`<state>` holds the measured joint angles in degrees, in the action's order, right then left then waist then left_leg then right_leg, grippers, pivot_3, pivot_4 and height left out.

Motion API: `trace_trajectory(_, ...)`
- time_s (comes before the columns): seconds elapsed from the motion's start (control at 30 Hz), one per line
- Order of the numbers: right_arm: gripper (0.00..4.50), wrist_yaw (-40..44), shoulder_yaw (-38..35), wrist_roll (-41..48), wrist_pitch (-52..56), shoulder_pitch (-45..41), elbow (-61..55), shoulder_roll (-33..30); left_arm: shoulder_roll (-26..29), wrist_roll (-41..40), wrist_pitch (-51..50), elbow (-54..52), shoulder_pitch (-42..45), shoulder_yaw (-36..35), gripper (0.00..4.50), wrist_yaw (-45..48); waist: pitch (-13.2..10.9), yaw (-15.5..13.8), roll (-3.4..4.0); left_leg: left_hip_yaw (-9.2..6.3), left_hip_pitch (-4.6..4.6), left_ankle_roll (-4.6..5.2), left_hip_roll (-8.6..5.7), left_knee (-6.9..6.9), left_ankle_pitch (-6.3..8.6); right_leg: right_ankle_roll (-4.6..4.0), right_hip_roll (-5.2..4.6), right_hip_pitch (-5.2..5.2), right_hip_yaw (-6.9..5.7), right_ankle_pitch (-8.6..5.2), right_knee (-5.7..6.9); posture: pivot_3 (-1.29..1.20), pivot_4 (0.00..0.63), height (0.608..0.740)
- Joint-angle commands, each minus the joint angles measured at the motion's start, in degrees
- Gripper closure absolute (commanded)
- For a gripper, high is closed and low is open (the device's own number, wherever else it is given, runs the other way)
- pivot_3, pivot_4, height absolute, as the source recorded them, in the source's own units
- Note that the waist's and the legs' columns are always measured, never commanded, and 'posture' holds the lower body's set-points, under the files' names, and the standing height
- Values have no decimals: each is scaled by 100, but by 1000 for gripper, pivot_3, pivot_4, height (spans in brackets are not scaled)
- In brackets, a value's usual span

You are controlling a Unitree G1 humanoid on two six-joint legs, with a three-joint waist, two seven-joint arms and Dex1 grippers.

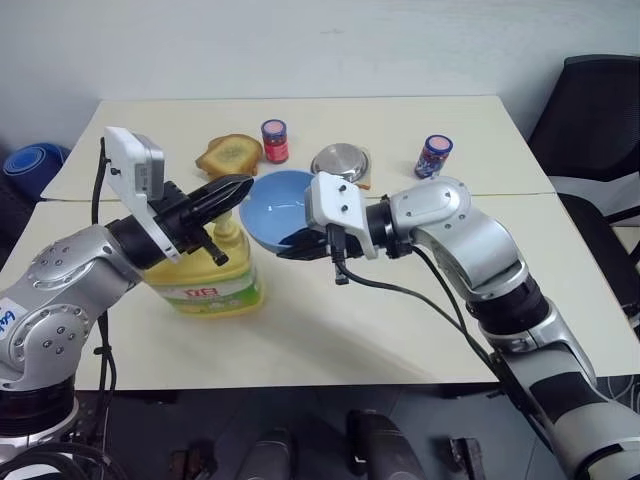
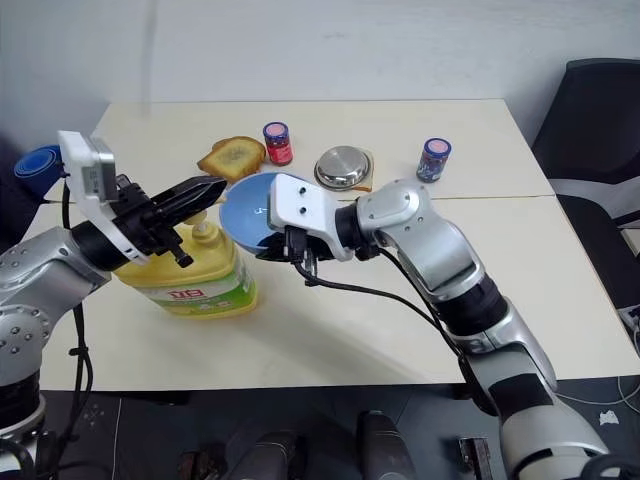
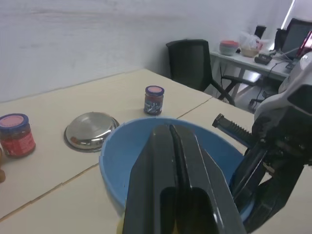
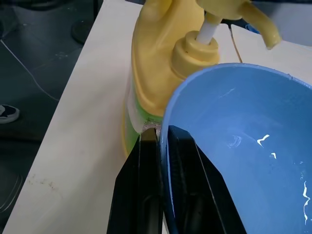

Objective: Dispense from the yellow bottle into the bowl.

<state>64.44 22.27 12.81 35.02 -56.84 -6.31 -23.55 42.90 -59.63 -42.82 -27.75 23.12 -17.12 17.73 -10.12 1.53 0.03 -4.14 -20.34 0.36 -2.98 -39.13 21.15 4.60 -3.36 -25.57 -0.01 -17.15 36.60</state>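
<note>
The yellow bottle (image 1: 205,282) stands upright on the near left of the table, its pump head (image 4: 229,9) raised. My left gripper (image 1: 243,184) is shut with nothing between its fingers, and it hovers just above the pump top, pointing toward the bowl. Whether it touches the pump I cannot tell. The light-blue bowl (image 1: 278,205) is lifted and tilted beside the bottle, with my right gripper (image 1: 297,243) shut on its near rim (image 4: 168,126). The pump's spout (image 4: 265,29) reaches over the bowl's edge.
Behind the bowl lie a slice of toast (image 1: 230,153), a red jar (image 1: 275,141), a steel bowl (image 1: 340,162) and a blue-lidded jar (image 1: 434,156). A black chair (image 1: 600,110) stands at the right. A blue object (image 1: 30,162) sits off the table's left.
</note>
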Motion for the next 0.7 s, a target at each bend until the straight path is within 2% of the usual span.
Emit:
trace_trajectory(0.03,4500,-5,-25,-16,-90,-275,104,106,79,-114,-119,39,69,-293,4455,-75,0,2,0,0,0,0,0,0,0,0,0,0,0,0,0,0,150,740)
trace_trajectory(0.5,4500,43,-49,-74,-120,-769,504,394,294,198,-448,-140,-206,-115,4455,-12,0,8,0,0,0,0,-1,2,0,0,0,-1,0,0,-1,0,150,740)
trace_trajectory(0.7,4500,81,-73,-25,-27,-801,488,419,516,774,-373,-145,-374,152,4455,191,1,19,1,1,1,0,-1,2,0,0,0,-1,2,0,1,0,150,740)
